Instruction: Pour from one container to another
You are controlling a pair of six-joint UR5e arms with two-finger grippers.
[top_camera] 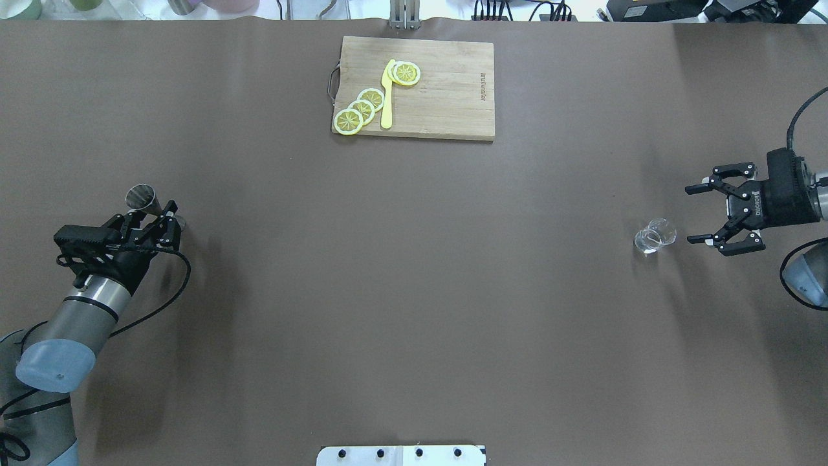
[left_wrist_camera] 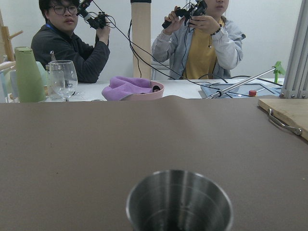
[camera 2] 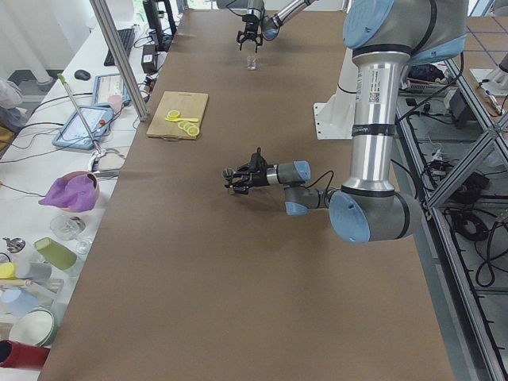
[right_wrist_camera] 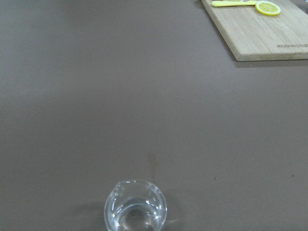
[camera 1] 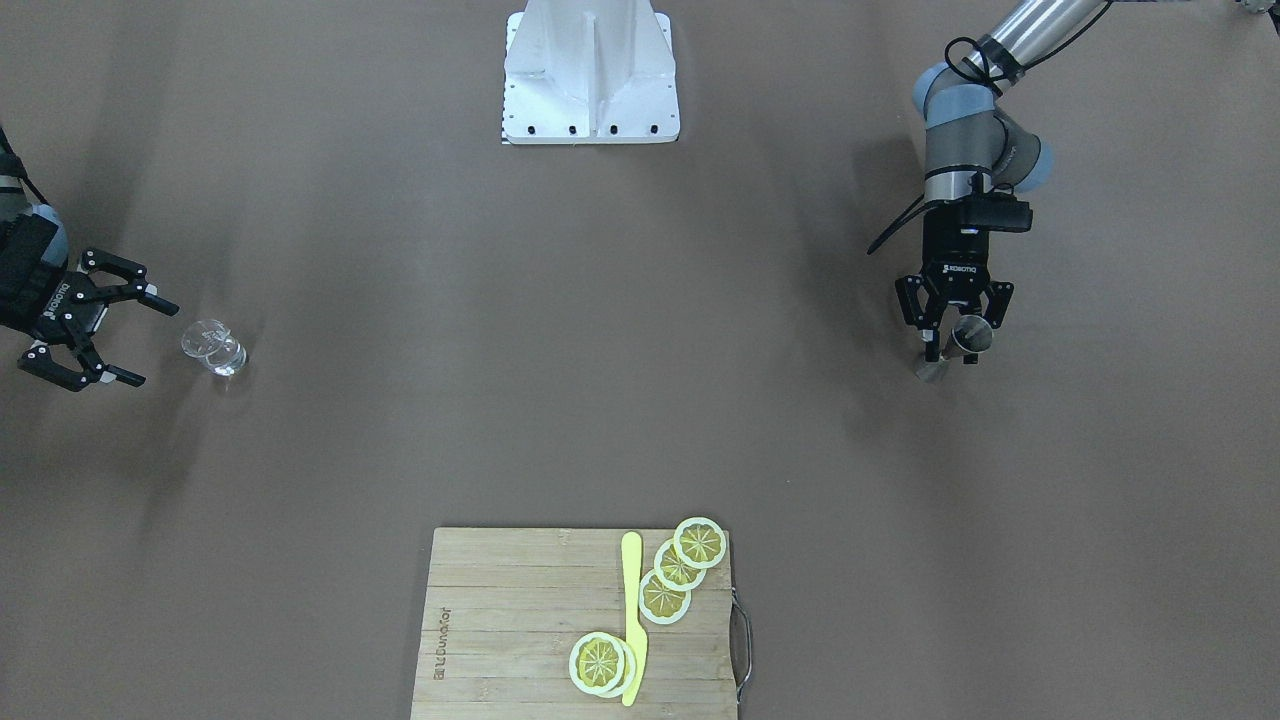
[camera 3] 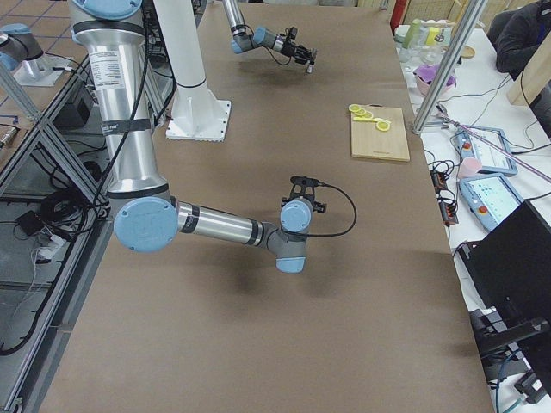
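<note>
my left pincer [camera 1: 952, 345]: fingers spread, steel cup [left_wrist_camera: 179, 199] standing between them on the table [top_camera: 414, 291], not clamped as far as I can see | my right pincer [top_camera: 690, 215]: fingers spread, holding nothing; glass beaker [top_camera: 654, 235] just ahead of its tips, apart | far edge: wooden board [top_camera: 446, 90] carrying lemon slices [top_camera: 372, 97] and yellow knife [top_camera: 387, 97]

brown table [top_camera: 414, 291]: cutting board [top_camera: 446, 90], glass beaker [top_camera: 654, 235], metal cup [top_camera: 143, 198]
</note>
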